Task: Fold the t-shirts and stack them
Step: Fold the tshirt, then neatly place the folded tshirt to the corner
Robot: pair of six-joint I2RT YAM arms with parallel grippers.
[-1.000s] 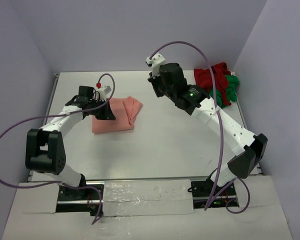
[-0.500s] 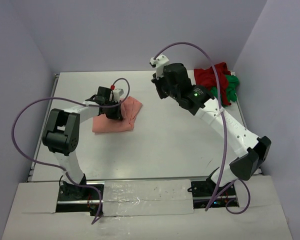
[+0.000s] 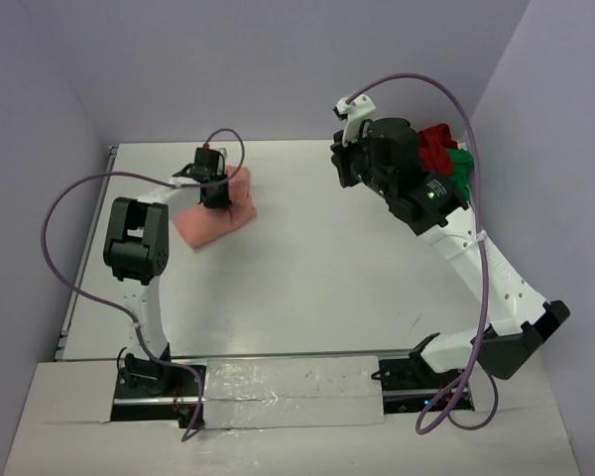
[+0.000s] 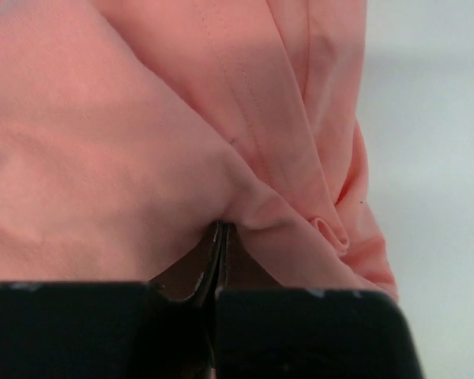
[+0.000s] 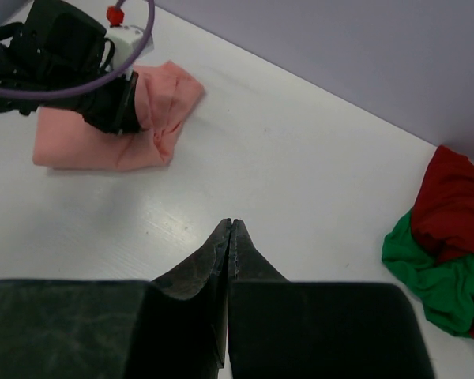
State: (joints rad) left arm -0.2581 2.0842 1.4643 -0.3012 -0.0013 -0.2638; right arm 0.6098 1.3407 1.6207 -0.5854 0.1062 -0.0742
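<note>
The salmon-pink t-shirt (image 3: 203, 220) lies folded in a small bundle at the back left of the table; it fills the left wrist view (image 4: 103, 142) and shows in the right wrist view (image 5: 71, 146). My left gripper (image 3: 219, 195) is shut, its tips (image 4: 220, 230) pinched into a fold of this shirt. The dark red t-shirt (image 3: 438, 142) and the bright green t-shirt (image 3: 460, 166) lie crumpled together at the back right corner, partly hidden by my right arm; the right wrist view shows the red (image 5: 458, 197) and the green (image 5: 434, 272). My right gripper (image 3: 340, 167) is shut and empty (image 5: 231, 224), above bare table.
The white table (image 3: 317, 278) is boxed in by purple walls at the back and both sides. The left arm's purple cable (image 3: 69, 198) loops over the left edge. The right arm (image 3: 456, 238) stretches across the right side.
The left gripper has swung back, and the pink shirt has been dragged and turned with it. The right gripper has moved right, toward the red and green shirts.
</note>
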